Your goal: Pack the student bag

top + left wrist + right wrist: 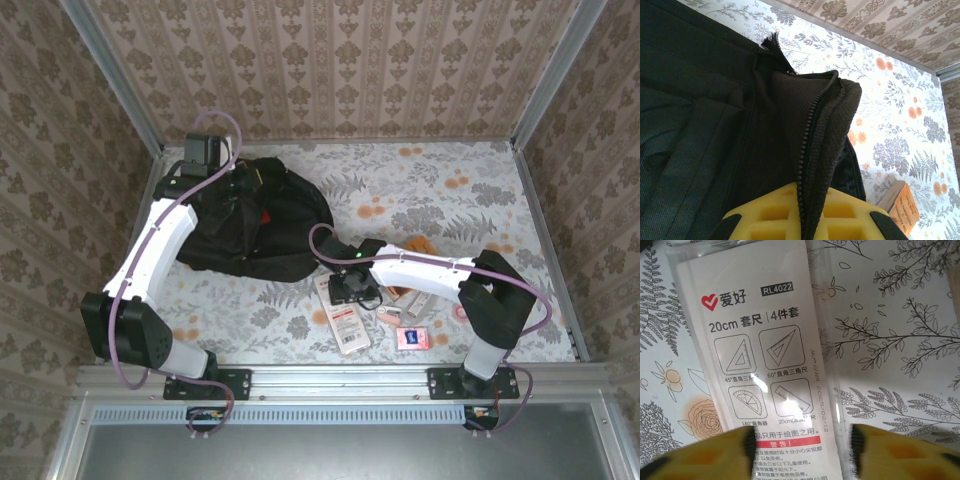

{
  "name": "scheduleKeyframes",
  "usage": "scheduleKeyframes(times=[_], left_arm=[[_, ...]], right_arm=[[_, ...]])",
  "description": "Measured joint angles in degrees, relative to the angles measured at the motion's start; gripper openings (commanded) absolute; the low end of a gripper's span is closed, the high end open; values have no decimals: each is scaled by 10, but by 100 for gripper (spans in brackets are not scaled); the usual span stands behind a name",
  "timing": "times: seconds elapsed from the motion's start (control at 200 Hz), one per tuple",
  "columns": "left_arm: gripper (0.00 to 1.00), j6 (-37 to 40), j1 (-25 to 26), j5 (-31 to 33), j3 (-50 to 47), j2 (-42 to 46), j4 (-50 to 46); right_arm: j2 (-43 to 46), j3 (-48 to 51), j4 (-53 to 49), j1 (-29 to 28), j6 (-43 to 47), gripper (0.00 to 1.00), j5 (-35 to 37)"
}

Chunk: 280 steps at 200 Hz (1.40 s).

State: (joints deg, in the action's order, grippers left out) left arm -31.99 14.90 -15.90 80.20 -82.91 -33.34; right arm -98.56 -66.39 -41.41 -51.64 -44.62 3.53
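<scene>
Nearest, a small pink packet (412, 337) and a ruler-set packet (760, 355) lay on the floral table (450, 200). The right gripper (802, 445) hung over the ruler-set packet, jaws spread wide, holding nothing. Farther back on the left sat the student bag (270, 230), its zippered flap (827, 130) pinched in the closed left gripper (807, 225).

student bag (700, 130): black woven cloth, matt, coarser weave at the flap in the left tool (805, 224); zipper (807, 140) teeth look like dull black plastic. ruler pack (760, 340) under the right tool (802, 445): glossy clear plastic sleeve, glare streaks, white printed insert. tabletop (890, 340): smooth floral print, low sheen. fingers (700, 460): matt yellow plastic.
</scene>
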Motion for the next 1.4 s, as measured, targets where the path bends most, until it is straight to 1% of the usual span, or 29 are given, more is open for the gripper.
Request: scheduleKeyframes(times=[0.03, 0.165, 0.18, 0.195, 0.255, 0.375, 0.495, 0.6, 0.68, 0.76, 0.845, 0.995, 1.115, 1.185, 1.24, 1.31, 1.4], left_arm=[[0, 0, 0, 0, 0, 0, 0], [0, 0, 0, 0, 0, 0, 0], [0, 0, 0, 0, 0, 0, 0], [0, 0, 0, 0, 0, 0, 0], [0, 0, 0, -2, 0, 0, 0], [0, 0, 0, -3, 0, 0, 0], [0, 0, 0, -4, 0, 0, 0], [0, 0, 0, -4, 0, 0, 0], [0, 0, 0, -4, 0, 0, 0], [0, 0, 0, -4, 0, 0, 0], [0, 0, 0, -4, 0, 0, 0], [0, 0, 0, -4, 0, 0, 0], [0, 0, 0, -4, 0, 0, 0], [0, 0, 0, -4, 0, 0, 0], [0, 0, 0, -4, 0, 0, 0], [0, 0, 0, -4, 0, 0, 0], [0, 0, 0, -4, 0, 0, 0]], right_arm=[[0, 3, 3, 0, 4, 83, -3], [-2, 24, 12, 0, 20, 89, -15], [-4, 25, 12, 0, 20, 93, -17], [-5, 26, 12, 0, 23, 94, -19], [-14, 28, 14, -2, 29, 97, -23], [-42, 28, 20, -11, 34, 99, -25], [-52, 21, 23, -22, 38, 98, -20], [-63, 11, 18, -33, 38, 87, -7], [-71, 2, 18, -43, 38, 74, 0], [-75, -2, 21, -52, 35, 65, 7], [-74, -2, 22, -54, 35, 57, 10], [-66, -2, 20, -54, 29, 47, 12], [-53, 2, 20, -55, 28, 32, 18], [-45, 6, 20, -56, 25, 30, 21], [-40, 10, 20, -56, 25, 26, 20], [-39, 12, 20, -59, 25, 23, 21], [-39, 12, 20, -60, 24, 13, 21]])
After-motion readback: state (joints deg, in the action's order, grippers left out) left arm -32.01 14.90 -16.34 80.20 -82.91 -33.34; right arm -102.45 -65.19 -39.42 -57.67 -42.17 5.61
